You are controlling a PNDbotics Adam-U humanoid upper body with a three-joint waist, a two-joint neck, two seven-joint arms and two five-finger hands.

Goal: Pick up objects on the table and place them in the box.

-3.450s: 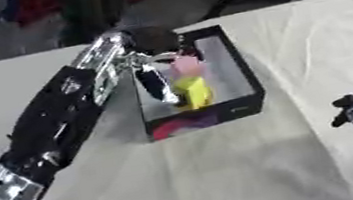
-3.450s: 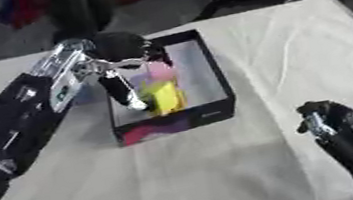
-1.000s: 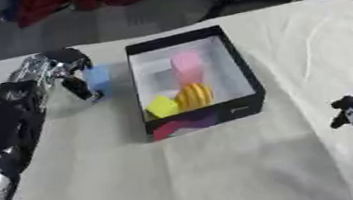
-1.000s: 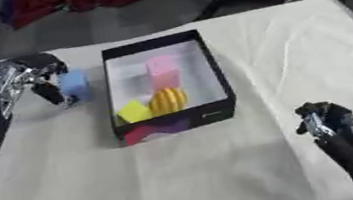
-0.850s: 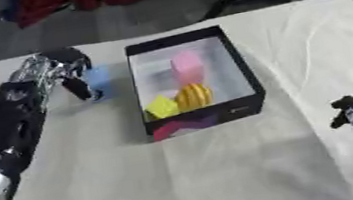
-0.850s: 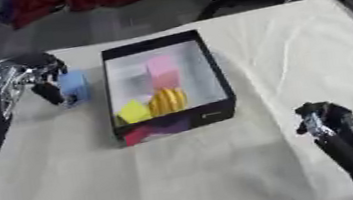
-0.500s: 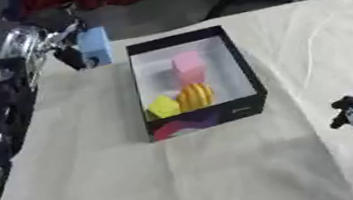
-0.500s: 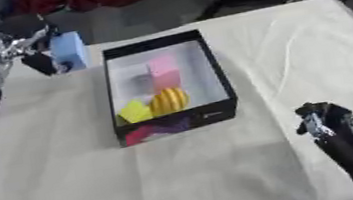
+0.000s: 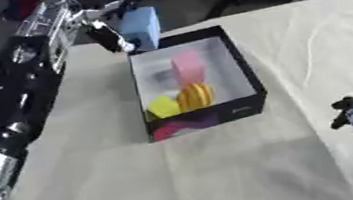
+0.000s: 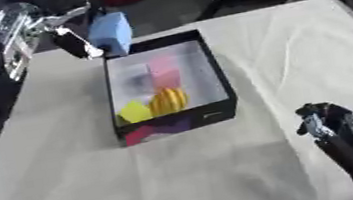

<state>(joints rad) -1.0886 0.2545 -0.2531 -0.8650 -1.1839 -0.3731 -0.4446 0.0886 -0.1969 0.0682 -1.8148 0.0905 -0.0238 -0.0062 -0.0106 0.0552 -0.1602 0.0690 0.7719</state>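
The left hand (image 9: 102,25) held a blue block (image 9: 140,28) pinched between thumb and fingers, lifted off the table (image 9: 313,45) and hanging just over the box's (image 9: 247,76) far left corner, at about 11 o'clock from the box's middle. This looked like the carry step: the block was up but not yet over the opening.

Inside the box lay a pink block (image 9: 187,67) toward 12 o'clock, a yellow block (image 9: 163,106) at 7 o'clock and a striped yellow-orange ball (image 9: 196,95) just beside it. The white floor along the left wall, beside the pink block, showed bare and seemed the best spot to drop into.

The next move probably called for a short shift toward 5 o'clock, so the block would clear the black rim, then letting the fingers part. The block hung close to the far wall, so a release too soon could land it on the rim or outside on the cloth.

The right hand (image 10: 330,123) rested at 4 o'clock near the table's near edge, its fingers curled and holding nothing, well apart from the box. The cloth at 3 o'clock lay open, though creased.
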